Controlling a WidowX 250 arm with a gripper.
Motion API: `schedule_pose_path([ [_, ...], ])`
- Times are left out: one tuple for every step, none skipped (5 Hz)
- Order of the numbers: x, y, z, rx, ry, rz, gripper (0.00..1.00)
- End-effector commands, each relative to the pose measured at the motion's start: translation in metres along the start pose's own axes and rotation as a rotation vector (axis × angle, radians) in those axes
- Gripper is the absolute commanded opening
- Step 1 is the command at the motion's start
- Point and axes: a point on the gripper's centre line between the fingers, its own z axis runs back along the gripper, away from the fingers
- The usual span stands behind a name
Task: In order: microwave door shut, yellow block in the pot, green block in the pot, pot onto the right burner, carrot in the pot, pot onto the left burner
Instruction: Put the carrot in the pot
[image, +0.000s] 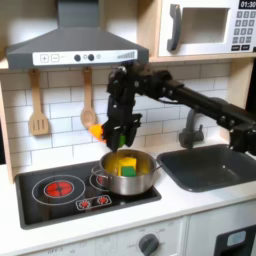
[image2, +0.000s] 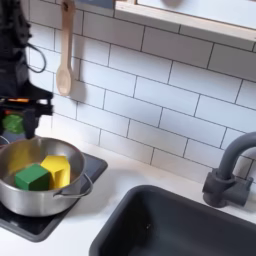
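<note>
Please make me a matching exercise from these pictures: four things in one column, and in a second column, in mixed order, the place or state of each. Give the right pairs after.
Things:
1. carrot
2. yellow block
3. microwave door
4. pot

Places or states:
A. shut, up on the shelf
B. standing on the burner on the first exterior view's right
C. held in the end effector, above the pot
D. lying inside the pot, beside the green block

Pairs: 1-C, 2-D, 3-A, 4-B
</note>
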Motion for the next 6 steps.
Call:
schedule_pose_path([
  [-0.017, -0.028, -0.002, -0.017, 0.006, -0.099, 0.00],
  [-0.028, -0.017, -0.016, -0.026, 0.049, -0.146, 0.00],
  [-0.036, -0.013, -0.025, -0.054, 0.062, -0.185, 0.00],
  [-0.037, 0.001, -0.033, -0.043, 0.065, -0.174, 0.00],
  [-0.046, -0.008, -0.038, -0.105, 0.099, -0.238, 0.00],
  [-0.043, -0.015, -0.035, -0.123, 0.083, -0.294, 0.00],
])
